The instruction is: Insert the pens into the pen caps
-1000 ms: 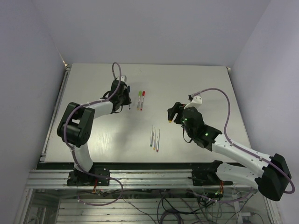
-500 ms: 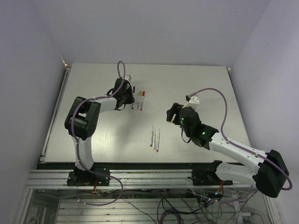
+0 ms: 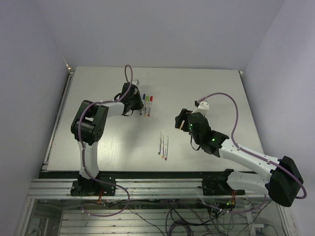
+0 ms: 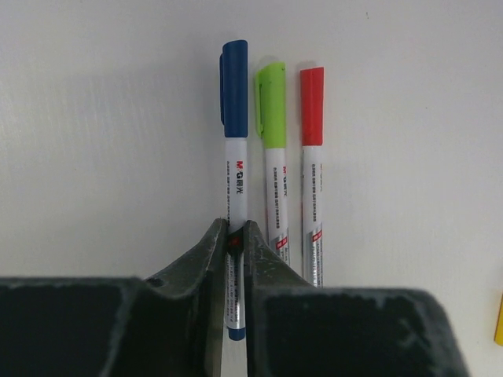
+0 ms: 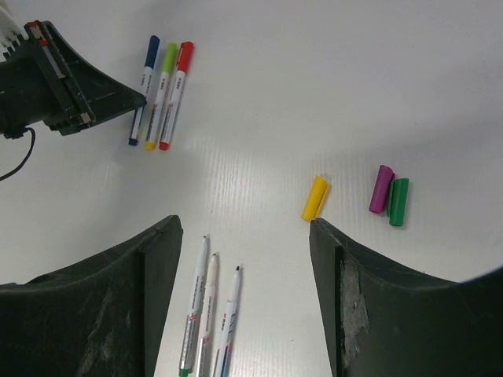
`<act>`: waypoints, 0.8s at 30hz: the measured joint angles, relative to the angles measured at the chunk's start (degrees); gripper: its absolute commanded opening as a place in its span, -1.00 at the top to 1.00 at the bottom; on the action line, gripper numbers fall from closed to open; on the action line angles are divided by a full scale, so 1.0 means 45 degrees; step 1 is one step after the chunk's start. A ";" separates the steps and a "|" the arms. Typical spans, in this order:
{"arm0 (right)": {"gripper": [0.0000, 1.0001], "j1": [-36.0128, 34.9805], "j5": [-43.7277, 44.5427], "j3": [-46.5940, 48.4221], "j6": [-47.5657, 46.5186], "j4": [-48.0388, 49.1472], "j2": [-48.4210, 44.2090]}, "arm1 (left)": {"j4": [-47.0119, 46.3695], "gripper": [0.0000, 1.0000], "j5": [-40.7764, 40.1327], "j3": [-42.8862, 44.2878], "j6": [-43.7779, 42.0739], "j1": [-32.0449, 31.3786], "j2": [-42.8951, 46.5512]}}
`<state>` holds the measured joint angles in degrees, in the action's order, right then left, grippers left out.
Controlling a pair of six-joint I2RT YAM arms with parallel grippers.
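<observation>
left gripper [image 4: 236,236] pinched tight on the blue-capped pen [image 4: 236,165] mid-frame, green-capped pen [image 4: 274,181] and red-capped pen [image 4: 312,181] just right, right gripper [image 5: 244,226] wide open, holding nothing, uncapped pens [image 5: 209,306] at bottom middle

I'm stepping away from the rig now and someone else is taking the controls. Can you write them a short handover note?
Left gripper: closed on the blue-capped pen, which lies on the table beside the green-capped pen and red-capped pen.
Right gripper: open and empty, above the table.
Done: three pens capped, lying in a row.
Left: three uncapped pens lie side by side. The yellow cap, purple cap and dark green cap lie loose, the last two side by side. Release the blue one, then cap these three.
</observation>
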<state>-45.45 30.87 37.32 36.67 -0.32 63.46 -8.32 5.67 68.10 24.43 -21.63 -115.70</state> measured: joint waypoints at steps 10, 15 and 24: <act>-0.31 0.0000 -0.0005 0.0000 0.0087 0.0000 0.0000 | -0.0078 0.14 0.0063 0.0000 0.0408 0.0000 -0.0083; -0.31 0.0000 -0.0010 0.0000 0.0131 0.0000 0.0000 | -0.0155 0.11 0.0087 0.0000 0.0534 0.0000 -0.0078; -0.31 0.0000 -0.0029 -0.0005 0.0136 0.0000 -0.0121 | 0.0165 0.12 -0.0350 -0.0330 0.0520 0.0000 0.1010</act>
<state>-45.45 30.74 37.30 37.28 -0.32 62.92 -7.57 4.10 66.61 26.76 -21.63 -111.15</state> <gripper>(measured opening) 0.655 0.445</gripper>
